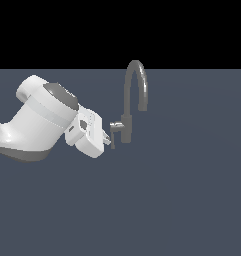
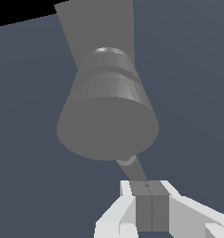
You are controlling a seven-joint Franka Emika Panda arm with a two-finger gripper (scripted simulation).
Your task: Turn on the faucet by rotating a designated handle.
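White 2-fingered tool (image 1: 109,139) of mine, fingers together, touches the thin grey metal L-shaped handle (image 1: 114,131); rigid, slippery; push its rod end.

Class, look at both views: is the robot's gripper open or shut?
Shut. In the wrist view the gripper has its two grey fingertips pressed together with no gap, nothing between them. It sits beside the handle.

A bare simulated scene: flat slate-blue floor (image 1: 182,200) under a featureless black backdrop (image 1: 192,30).
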